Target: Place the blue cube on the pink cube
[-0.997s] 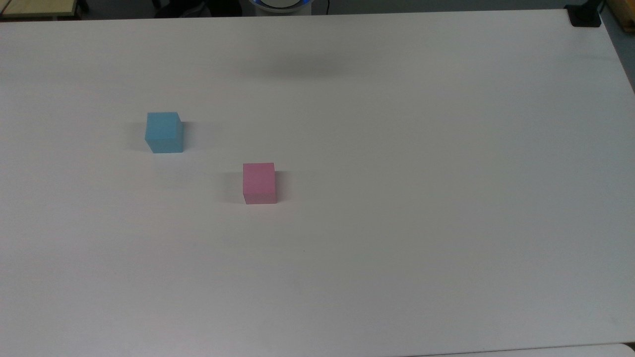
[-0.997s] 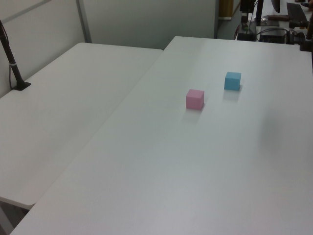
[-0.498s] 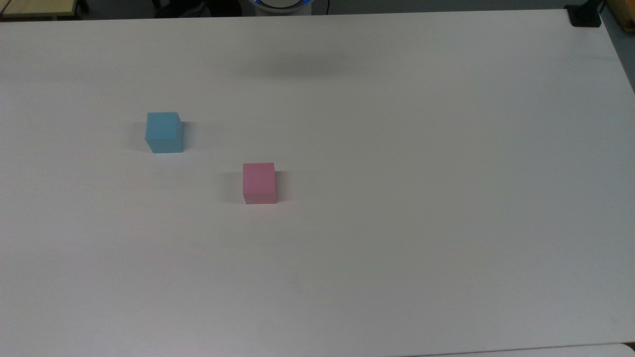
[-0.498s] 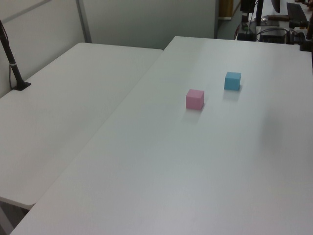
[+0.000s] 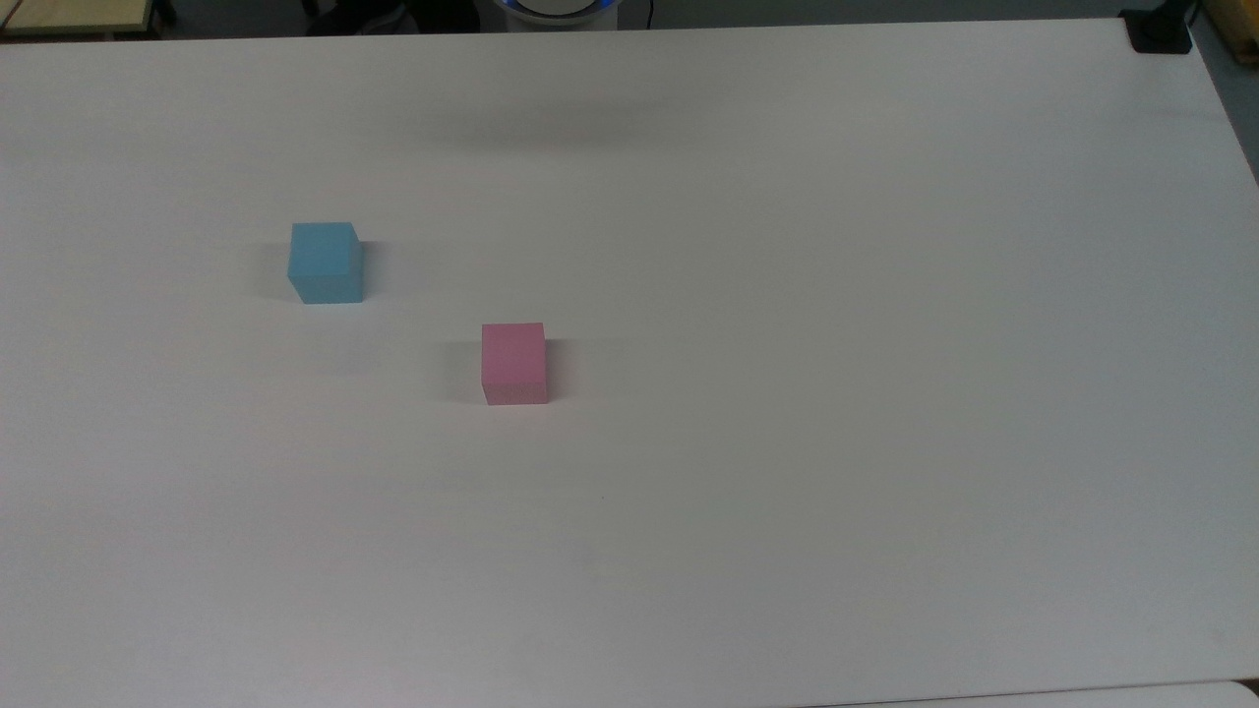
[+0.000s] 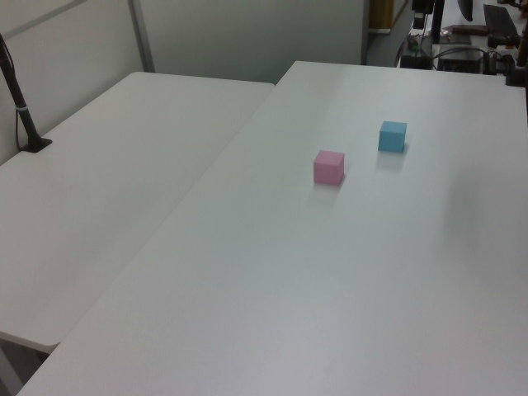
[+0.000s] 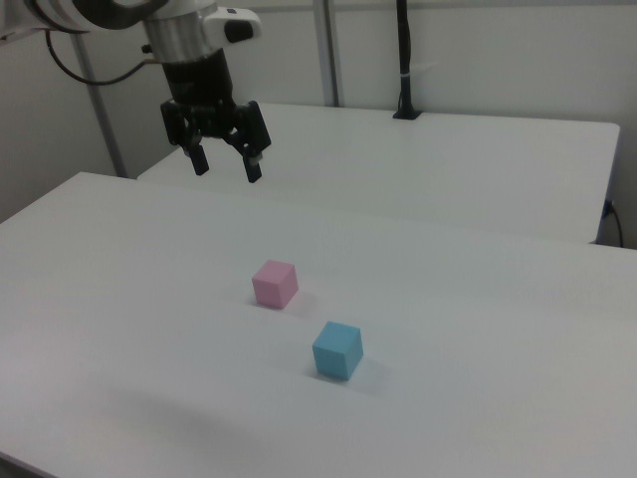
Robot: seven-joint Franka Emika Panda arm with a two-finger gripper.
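The blue cube rests on the white table, up and to the left of the pink cube in the top view, with a gap between them. In the left view the blue cube lies beyond and right of the pink cube. In the right view the blue cube sits nearer the camera than the pink cube. My gripper hangs high above the table at the right view's upper left, open, with nothing between its fingers, well away from both cubes.
A second white table adjoins on the left view's left, with a black post clamped to it. The same black post stands at the back in the right view. A black clamp sits at the table's corner.
The soft shadow near the top view's upper edge has shifted slightly left. Both cubes stay where they were.
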